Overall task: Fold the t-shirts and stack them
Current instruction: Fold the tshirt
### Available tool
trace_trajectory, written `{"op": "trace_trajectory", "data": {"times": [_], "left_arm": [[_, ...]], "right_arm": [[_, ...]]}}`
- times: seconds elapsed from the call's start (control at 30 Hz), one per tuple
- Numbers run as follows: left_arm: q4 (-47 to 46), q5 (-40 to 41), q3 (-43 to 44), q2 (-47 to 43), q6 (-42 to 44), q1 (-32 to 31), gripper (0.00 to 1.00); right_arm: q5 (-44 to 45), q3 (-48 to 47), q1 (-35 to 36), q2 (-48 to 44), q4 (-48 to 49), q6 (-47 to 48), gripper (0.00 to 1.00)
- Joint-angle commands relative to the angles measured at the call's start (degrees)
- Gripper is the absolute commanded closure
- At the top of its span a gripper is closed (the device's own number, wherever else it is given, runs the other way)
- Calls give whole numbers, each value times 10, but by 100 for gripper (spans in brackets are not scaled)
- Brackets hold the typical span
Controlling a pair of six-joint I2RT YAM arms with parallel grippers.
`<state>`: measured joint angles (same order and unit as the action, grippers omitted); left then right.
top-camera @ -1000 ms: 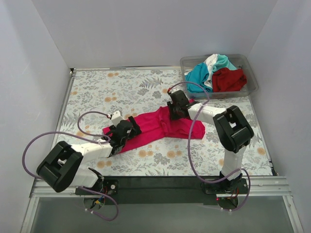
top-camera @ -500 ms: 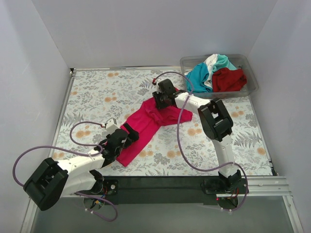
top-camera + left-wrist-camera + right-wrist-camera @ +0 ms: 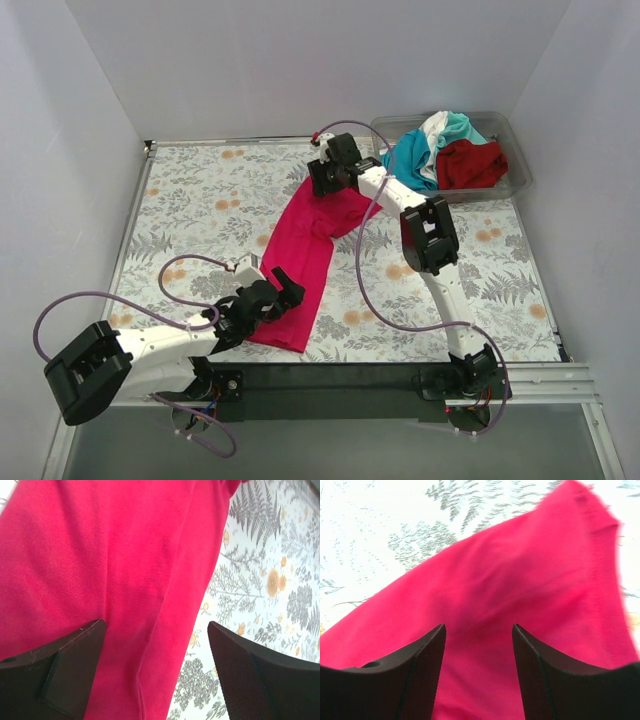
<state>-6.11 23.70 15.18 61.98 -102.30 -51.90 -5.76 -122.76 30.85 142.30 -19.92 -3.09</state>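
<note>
The magenta t-shirt (image 3: 305,250) lies on the desk (image 3: 200,200), long axis running far to near. I read left jaws apart over its near end, right jaws apart over its far end.

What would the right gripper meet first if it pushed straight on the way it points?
The pink t-shirt: in the wrist view it fills the space ahead of the right gripper, whose jaws stand apart. How close it is remains unclear.

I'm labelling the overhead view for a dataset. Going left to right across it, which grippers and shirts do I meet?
left gripper → right gripper → teal shirt → dark red shirt. The pink shirt spans both grippers, so it is left out.
</note>
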Motion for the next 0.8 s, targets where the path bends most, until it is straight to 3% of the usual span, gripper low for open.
{"op": "trace_trajectory", "data": {"times": [0.0,0.1,0.23,0.37,0.53,0.77], "left_arm": [[120,-24,-7,-5,-4,-21,23],[123,-23,25,-25,35,-25,23],[126,-15,65,-26,84,-26,22],[117,-10,93,3,126,-26,21],[65,-76,92,34,172,-25,21],[-7,-136,65,60,188,-26,21]], "right_arm": [[-6,-16,-10,-53,-21,27,49],[9,33,-10,-120,-13,30,49],[35,190,-7,-214,35,26,49],[50,285,-7,-274,59,10,49],[41,346,-7,-287,96,-2,49],[19,348,-7,-245,109,-14,50]]}}
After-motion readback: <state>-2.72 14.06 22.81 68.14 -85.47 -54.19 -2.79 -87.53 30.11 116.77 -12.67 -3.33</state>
